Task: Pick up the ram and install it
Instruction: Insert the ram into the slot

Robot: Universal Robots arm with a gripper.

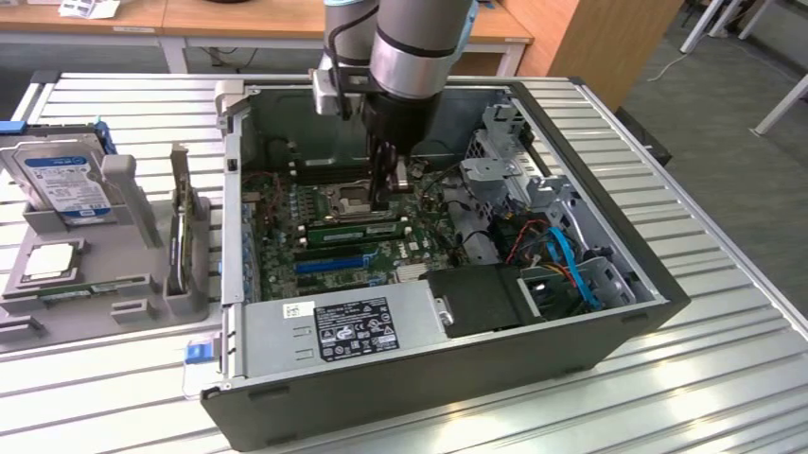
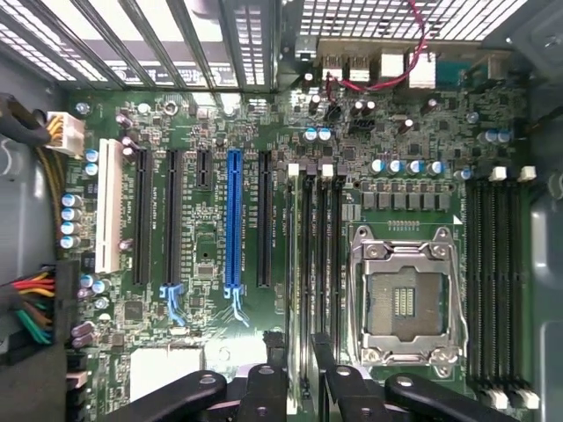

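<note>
Gripper [image 1: 394, 194] over the memory slots [image 2: 318, 255], inside the computer case [image 1: 417, 397]
You see the fingers [image 2: 264, 387] parted; the ram [image 1: 360, 229] stands on edge in a slot beside the processor socket [image 2: 405, 299], just under the gripper.

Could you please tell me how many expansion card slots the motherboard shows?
6: a white slot nearest the cable bundle, two long black slots, a short black slot, a blue slot, another long black slot. None seems hidden.

A robotics lab – ribbed silver metal surface [image 1: 732, 378], opened black desktop computer case [image 1: 417, 402], light wooden desks [image 1: 253, 14] behind.
</note>
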